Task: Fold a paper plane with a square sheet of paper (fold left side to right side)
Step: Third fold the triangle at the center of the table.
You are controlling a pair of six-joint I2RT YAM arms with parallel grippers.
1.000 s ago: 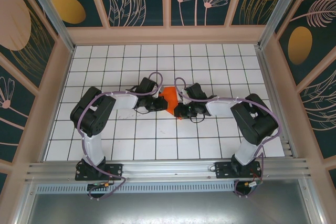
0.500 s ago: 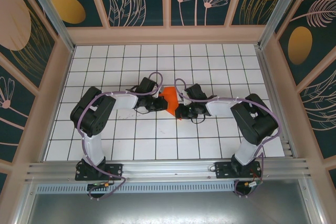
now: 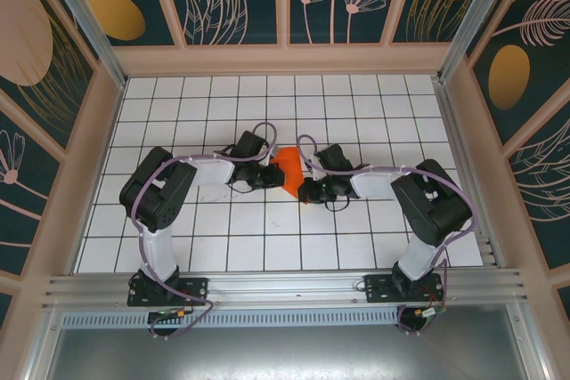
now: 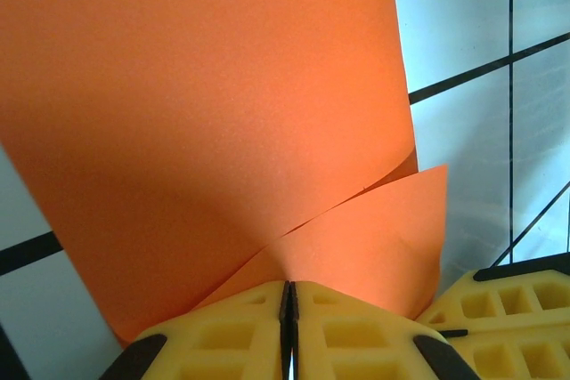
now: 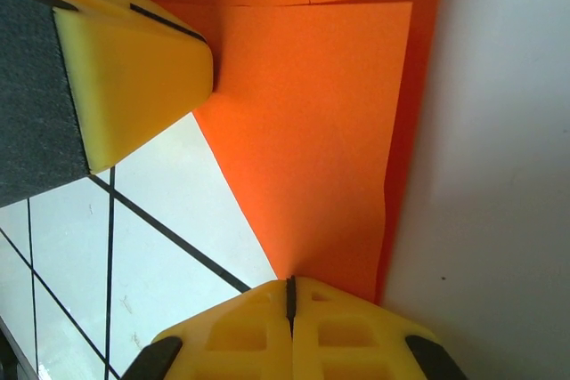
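The paper (image 3: 287,171) is gripped by closed left fingers (image 4: 232,335) and closed right fingers (image 5: 347,327). Its folded layers are likely held aligned this way.

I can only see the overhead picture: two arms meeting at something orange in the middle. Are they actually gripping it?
Observer: Yes. Up close in the left wrist view, the left fingers are shut on the edge of the orange paper.
Operator: And the other arm?
Observer: The right wrist view shows the right fingers shut on it too, at a different spot.
Operator: Is the paper lying flat?
Observer: No. The left wrist view shows one layer curving up above a lower flap.
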